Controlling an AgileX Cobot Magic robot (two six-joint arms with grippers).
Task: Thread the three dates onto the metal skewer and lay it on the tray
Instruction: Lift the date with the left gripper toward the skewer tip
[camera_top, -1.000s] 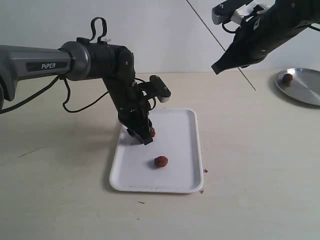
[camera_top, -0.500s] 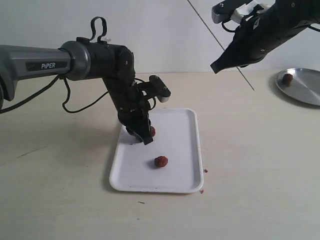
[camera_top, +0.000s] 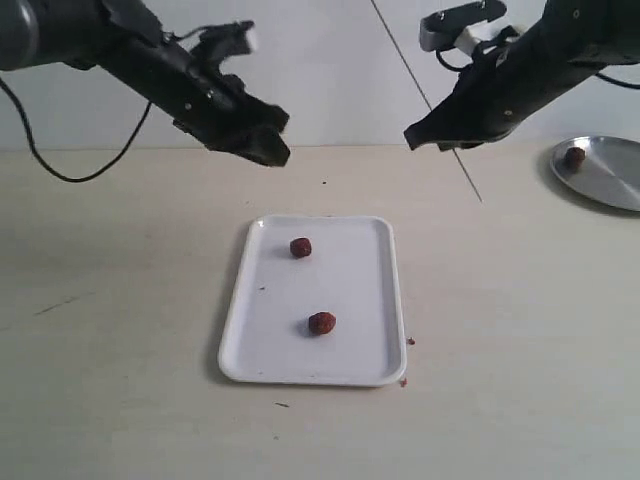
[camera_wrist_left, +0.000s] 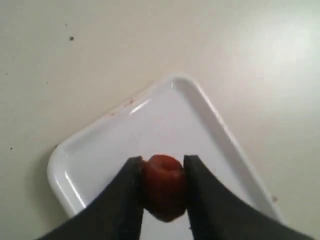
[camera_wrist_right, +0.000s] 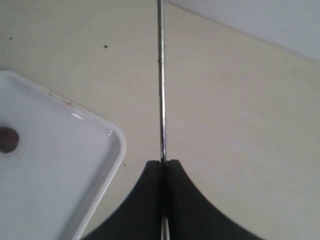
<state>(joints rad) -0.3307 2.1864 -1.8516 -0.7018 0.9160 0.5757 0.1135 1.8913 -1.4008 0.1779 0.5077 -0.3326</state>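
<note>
My left gripper (camera_top: 268, 152) hangs above the table behind the tray (camera_top: 360, 290), shut on one date (camera_wrist_left: 164, 185) that fills the gap between its fingers. Two more dates lie on the white tray, one near its far end (camera_top: 300, 247) and one in the middle (camera_top: 321, 323). To the upper right, my right gripper (camera_top: 420, 132) is shut on the metal skewer (camera_top: 470, 178), a thin rod slanting down toward the table. In the right wrist view the skewer (camera_wrist_right: 161, 75) runs straight out from the closed gripper (camera_wrist_right: 163, 162), beside the tray's corner (camera_wrist_right: 112, 145).
A round silver plate (camera_top: 610, 175) sits at the far right edge of the table with another dark-red fruit (camera_top: 574, 156) on it. Small red crumbs (camera_top: 408, 342) lie by the tray's right rim.
My left arm has lifted off the tray and swung up and back, carrying a date. A date it was hiding now shows on the tray. The right gripper drifted slightly left with the skewer.
</note>
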